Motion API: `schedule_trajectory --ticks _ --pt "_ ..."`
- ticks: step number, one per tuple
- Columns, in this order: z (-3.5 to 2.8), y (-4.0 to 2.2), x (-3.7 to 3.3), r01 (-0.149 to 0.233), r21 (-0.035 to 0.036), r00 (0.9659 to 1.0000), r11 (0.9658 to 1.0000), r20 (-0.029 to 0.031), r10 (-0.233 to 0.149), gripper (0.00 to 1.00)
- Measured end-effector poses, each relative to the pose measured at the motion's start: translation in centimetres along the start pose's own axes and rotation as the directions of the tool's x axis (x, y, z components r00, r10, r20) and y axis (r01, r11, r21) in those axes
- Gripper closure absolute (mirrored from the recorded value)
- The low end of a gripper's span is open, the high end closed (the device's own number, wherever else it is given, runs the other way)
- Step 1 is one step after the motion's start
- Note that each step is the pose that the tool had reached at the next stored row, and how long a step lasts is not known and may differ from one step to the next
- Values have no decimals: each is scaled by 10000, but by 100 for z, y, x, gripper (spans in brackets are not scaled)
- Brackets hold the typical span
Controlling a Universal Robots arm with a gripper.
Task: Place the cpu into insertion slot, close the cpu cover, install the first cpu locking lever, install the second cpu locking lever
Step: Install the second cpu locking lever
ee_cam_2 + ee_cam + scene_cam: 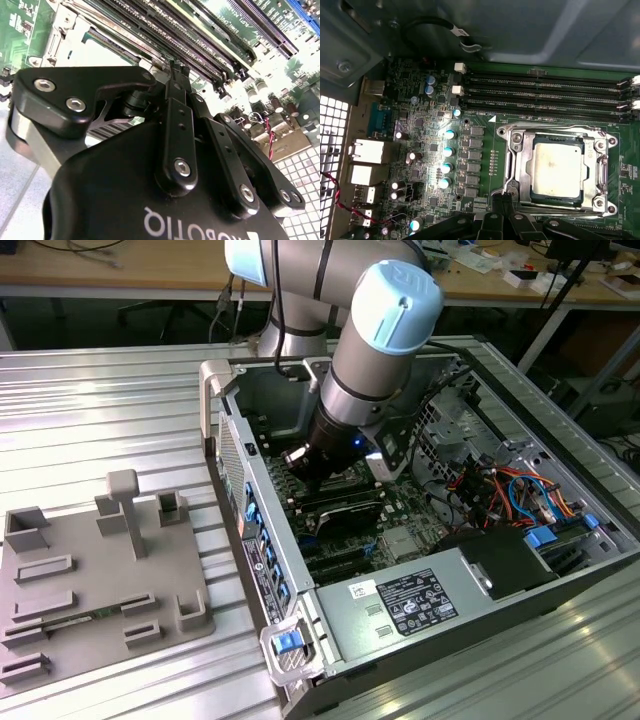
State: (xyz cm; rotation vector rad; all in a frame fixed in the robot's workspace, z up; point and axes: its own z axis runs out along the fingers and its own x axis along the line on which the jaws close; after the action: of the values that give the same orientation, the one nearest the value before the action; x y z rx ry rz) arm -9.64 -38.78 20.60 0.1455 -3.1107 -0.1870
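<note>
In the first wrist view the cpu [557, 170] lies flat in the insertion slot [555, 202], silvery face up. The cpu cover [524, 165], a silvery frame, lies down around it. A thin wire lever [508, 162] runs along the cover's side towards my gripper, and another [606, 172] runs along the opposite side. My gripper [502, 196] is shut with nothing between its fingers, its tips just off the socket's corner by the first lever's hooked end. In the second wrist view the black fingers [177, 112] meet at one point above the board. In the exterior view the gripper [305, 468] reaches down inside the open computer case [262, 540].
Long black memory slots [545, 92] run beside the socket. Capacitors [449, 150] and rear ports [365, 150] stand to its other side. In the exterior view, a power supply [410, 605] and coloured cables [505, 490] fill the case's right; a grey fixture plate [100, 580] lies on the exterior view's left.
</note>
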Motion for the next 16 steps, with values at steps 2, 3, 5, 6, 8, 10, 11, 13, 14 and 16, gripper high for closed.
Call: schedule_trajectory --ticks 2,3,5,6,8,10,11,13,14,16 --pt "5 -1 2 7 -66 10000 10000 6 -7 89" --pt "9 -1 2 11 -92 10000 10000 8 -11 89" --pt "16 -2 2 15 -95 10000 10000 6 -15 89" --pt "21 -3 3 15 -94 10000 10000 4 -15 89" --pt "39 -3 1 18 -101 10000 9999 16 -17 89" --pt "43 -4 1 21 -95 10000 10000 7 -21 89" --pt "45 -3 1 21 -91 10000 10000 6 -21 89" --pt "48 2 1 12 125 10000 9999 -13 -12 89" --pt "49 4 0 5 340 10000 9994 -32 -4 89" --pt "44 2 1 4 528 10000 9986 -55 -1 89"
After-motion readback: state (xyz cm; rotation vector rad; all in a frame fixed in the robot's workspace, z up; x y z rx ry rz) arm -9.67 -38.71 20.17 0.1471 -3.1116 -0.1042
